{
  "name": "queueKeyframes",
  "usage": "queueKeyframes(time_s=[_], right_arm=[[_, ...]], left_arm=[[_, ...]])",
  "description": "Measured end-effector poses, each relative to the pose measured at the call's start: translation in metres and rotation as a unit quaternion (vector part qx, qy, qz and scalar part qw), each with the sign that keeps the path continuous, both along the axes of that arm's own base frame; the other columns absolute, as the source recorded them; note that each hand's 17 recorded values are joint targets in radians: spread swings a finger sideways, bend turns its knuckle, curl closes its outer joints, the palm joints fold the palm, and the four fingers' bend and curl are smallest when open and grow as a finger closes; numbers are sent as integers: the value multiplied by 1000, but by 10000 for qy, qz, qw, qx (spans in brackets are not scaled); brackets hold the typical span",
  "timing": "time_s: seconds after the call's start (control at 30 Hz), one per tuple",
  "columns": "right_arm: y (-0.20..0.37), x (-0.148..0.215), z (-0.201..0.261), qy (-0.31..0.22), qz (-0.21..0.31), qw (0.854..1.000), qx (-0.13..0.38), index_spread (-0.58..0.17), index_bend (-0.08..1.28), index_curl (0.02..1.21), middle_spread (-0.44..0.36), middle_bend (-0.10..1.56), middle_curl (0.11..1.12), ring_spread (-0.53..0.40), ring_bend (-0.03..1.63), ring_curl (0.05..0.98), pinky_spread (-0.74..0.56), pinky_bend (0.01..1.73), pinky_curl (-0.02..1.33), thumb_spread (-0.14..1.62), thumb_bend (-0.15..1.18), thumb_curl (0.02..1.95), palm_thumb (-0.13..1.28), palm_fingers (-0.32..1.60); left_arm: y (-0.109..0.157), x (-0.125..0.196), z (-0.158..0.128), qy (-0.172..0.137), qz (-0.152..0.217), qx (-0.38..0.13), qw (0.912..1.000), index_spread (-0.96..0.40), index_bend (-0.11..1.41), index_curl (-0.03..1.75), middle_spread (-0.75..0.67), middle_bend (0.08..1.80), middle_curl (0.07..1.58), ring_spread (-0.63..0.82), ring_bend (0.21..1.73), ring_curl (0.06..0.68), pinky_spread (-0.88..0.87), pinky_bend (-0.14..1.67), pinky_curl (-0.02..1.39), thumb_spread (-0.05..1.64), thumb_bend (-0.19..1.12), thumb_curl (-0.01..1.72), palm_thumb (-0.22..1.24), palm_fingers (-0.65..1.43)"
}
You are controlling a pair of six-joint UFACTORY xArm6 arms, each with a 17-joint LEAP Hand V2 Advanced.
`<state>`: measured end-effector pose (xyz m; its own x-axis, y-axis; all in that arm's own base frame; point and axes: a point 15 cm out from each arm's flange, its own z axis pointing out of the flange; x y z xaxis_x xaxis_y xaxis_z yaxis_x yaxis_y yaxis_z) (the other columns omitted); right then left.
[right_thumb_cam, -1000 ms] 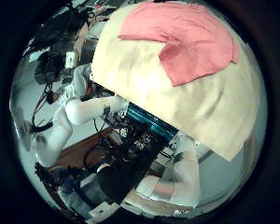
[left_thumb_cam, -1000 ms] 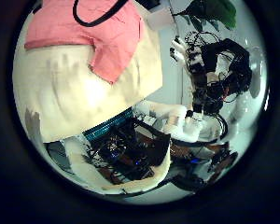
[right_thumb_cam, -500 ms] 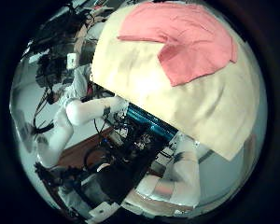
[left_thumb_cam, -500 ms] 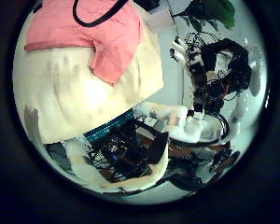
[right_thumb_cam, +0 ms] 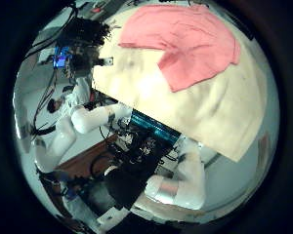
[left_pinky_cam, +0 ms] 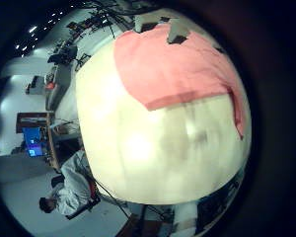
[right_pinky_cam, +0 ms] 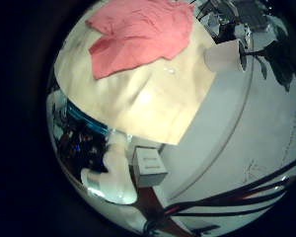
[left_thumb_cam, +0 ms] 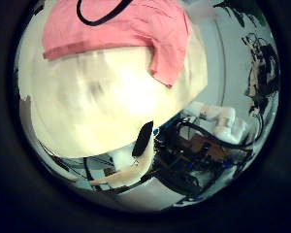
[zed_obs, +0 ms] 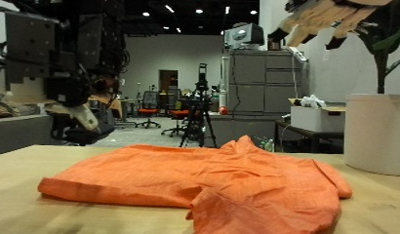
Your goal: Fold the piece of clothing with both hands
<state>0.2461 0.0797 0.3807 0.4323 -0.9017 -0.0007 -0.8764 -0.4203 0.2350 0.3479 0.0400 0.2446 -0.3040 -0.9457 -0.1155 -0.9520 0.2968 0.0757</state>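
Observation:
An orange garment [zed_obs: 200, 180] lies spread flat on the wooden table [zed_obs: 24, 161], its near edge rumpled. One hand [zed_obs: 324, 18] hangs high above the table with its fingers straight and spread, holding nothing. Another dark hand [zed_obs: 73, 109] hangs above the table's other side, away from the cloth. The garment shows from above in the left little finger side palm view [left_pinky_cam: 178, 69], the left thumb side palm view [left_thumb_cam: 116, 29], the right little finger side palm view [right_pinky_cam: 138, 35] and the right thumb side palm view [right_thumb_cam: 181, 39]. No cloth is between any fingers.
A white pot [zed_obs: 379, 132] with a plant stands on the table beside the garment; it also shows in the right little finger side palm view [right_pinky_cam: 224, 54]. Bare table [left_pinky_cam: 158, 148] lies beside the garment. Cabinets and a tripod stand behind.
The left thumb side palm view has shifted and the table fills more of it, so the left hand has moved. The right thumb side palm view has turned a little. The garment lies as before.

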Motion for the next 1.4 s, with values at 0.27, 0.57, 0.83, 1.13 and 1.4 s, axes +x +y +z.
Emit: queueKeyframes(time_s=[0.27,0.57,0.83,1.13,1.4], right_arm=[[-12,-21,8,362,-140,9992,-127,-316,189,379,27,181,278,198,197,214,335,202,309,986,-26,276,63,297],[-33,-27,4,595,-543,9967,-140,-314,186,368,15,183,282,200,213,225,335,200,306,998,-26,272,72,317],[-35,-30,-4,715,-559,9958,-155,-309,187,366,20,185,285,200,211,229,324,197,302,999,-26,269,73,314],[-36,-35,-15,890,-493,9946,-182,-307,185,362,26,185,290,200,203,230,315,197,298,1001,-26,268,68,304],[-40,-37,-12,857,-344,9956,-171,-305,182,359,27,190,295,199,199,233,312,196,296,1002,-26,265,61,296]], left_arm=[[48,11,-16,-121,-227,92,9996,56,135,304,131,306,346,405,473,242,414,240,281,962,-22,320,238,185],[71,11,-61,127,-339,-5,9993,59,176,307,47,267,375,418,536,255,323,248,301,971,-25,317,270,177],[63,18,-89,270,-418,-55,9987,43,162,312,-7,270,384,346,487,227,310,250,306,977,-26,314,290,190],[48,32,-98,244,-268,59,9993,-45,212,336,-117,412,419,139,471,212,222,171,275,1014,-5,325,405,386],[55,32,-90,442,-392,683,9959,-290,205,378,-410,583,498,-334,575,237,-299,396,317,1031,-8,336,547,862]])
